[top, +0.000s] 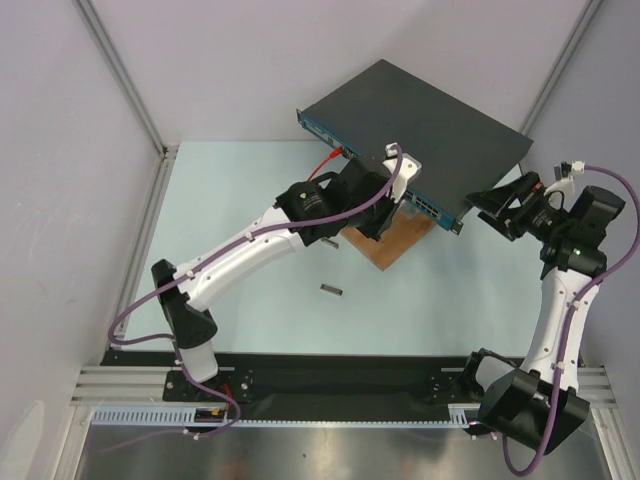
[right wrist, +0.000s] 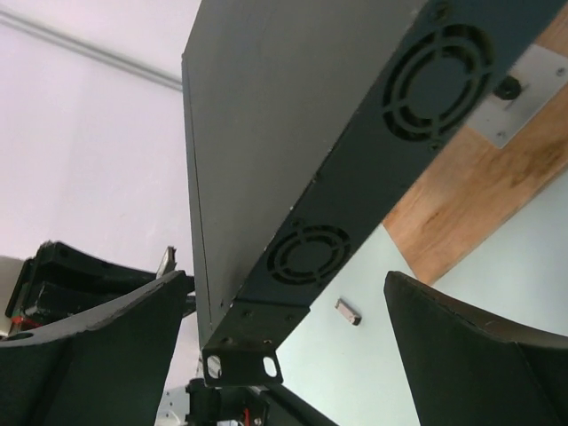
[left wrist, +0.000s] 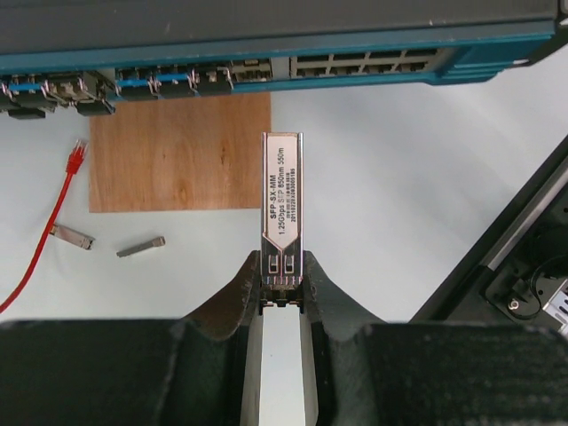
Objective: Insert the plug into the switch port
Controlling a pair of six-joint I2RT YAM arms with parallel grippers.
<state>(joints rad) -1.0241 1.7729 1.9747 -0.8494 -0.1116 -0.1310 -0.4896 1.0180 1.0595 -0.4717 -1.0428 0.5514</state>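
The switch [top: 420,110] is a flat dark-grey box, tilted, with its front edge well above a wooden board. Its blue front face with a row of sockets [left wrist: 266,67] runs across the top of the left wrist view. My left gripper [left wrist: 282,266] is shut on the plug [left wrist: 282,204], a silver SFP module that points at the sockets and stops a short way from them. In the top view this gripper [top: 385,205] sits just before the front face. My right gripper [right wrist: 284,302] is open, with its fingers on either side of the switch's fan-vented end [right wrist: 355,177], near the mounting ear.
The wooden board [top: 390,245] lies under the switch's front. A red cable [left wrist: 53,213] and two loose modules [left wrist: 71,236] [left wrist: 140,247] lie left of the plug. Frame rails border the table.
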